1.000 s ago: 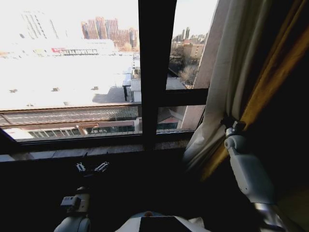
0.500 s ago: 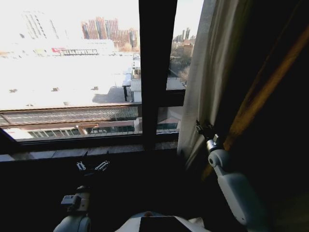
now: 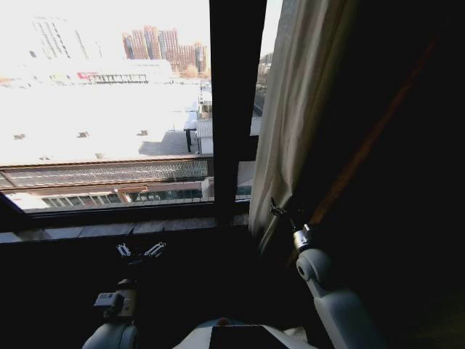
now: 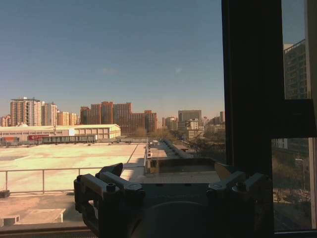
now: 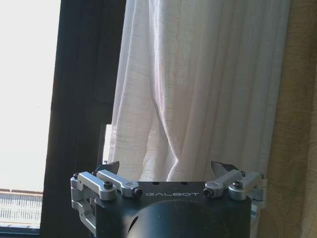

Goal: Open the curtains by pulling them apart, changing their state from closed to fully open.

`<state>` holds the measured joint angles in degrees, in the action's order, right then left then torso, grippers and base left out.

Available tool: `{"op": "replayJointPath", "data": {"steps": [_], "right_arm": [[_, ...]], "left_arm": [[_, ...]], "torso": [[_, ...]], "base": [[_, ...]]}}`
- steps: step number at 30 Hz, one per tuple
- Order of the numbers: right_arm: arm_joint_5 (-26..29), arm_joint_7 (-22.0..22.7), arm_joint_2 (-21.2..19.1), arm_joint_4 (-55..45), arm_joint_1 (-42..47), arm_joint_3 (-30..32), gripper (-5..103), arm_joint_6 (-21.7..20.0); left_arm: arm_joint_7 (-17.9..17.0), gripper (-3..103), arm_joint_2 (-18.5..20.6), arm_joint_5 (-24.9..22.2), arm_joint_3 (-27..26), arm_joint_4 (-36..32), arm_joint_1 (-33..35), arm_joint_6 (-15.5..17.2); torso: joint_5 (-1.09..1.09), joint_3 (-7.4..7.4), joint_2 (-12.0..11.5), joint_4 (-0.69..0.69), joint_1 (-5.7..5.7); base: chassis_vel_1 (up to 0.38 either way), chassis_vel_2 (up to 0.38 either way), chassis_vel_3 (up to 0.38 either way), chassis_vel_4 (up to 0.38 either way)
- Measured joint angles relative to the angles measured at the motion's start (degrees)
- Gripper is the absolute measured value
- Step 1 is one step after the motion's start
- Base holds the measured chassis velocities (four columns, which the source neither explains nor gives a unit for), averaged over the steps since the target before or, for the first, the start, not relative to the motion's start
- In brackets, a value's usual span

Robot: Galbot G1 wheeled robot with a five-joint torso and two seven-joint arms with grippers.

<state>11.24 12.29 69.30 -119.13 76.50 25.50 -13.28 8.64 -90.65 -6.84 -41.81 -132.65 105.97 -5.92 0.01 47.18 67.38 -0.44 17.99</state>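
Observation:
The curtains (image 3: pixel 294 102) show as a sheer white pleated panel hanging to the right of the dark window bar, from the top of the head view down to the sill. My right gripper (image 3: pixel 285 211) is raised at the panel's lower edge. In the right wrist view that gripper (image 5: pixel 166 168) is open, its fingers spread wide, and the curtain's folds (image 5: pixel 198 89) hang straight ahead of it; whether they touch I cannot tell. My left gripper (image 3: pixel 140 251) rests low below the sill, open, and faces the bare glass (image 4: pixel 167 171).
A thick dark window frame bar (image 3: pixel 234 109) stands just left of the curtain. A heavier brown drape (image 3: pixel 363 153) hangs to the right of the sheer panel (image 5: pixel 303 124). The stone sill (image 3: pixel 109 231) runs under the uncovered glass on the left.
My right arm has moved left and down. The curtain, bunched far right at the gripper earlier, has swung back left and hangs straighter, covering more of the right pane. The left arm stayed still.

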Motion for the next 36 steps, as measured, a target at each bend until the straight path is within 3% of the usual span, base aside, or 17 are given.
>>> {"op": "replayJointPath", "data": {"steps": [14,36], "right_arm": [[-5.35,-0.47,2.46,-0.55,2.37,-1.99,100,0.60],[-7.83,-2.04,3.29,-0.82,3.96,-2.68,100,1.19]], "left_arm": [[-0.05,100,0.80,-0.75,-0.33,1.25,0.01,-1.15],[-0.19,100,-0.01,-1.47,-1.10,0.20,-0.11,-0.86]], "torso": [[-0.01,0.00,0.00,0.01,0.00],[0.00,0.00,0.00,0.00,0.01]], "base": [[0.158,0.162,-0.157,-0.163],[0.345,0.354,-0.350,-0.349]]}}
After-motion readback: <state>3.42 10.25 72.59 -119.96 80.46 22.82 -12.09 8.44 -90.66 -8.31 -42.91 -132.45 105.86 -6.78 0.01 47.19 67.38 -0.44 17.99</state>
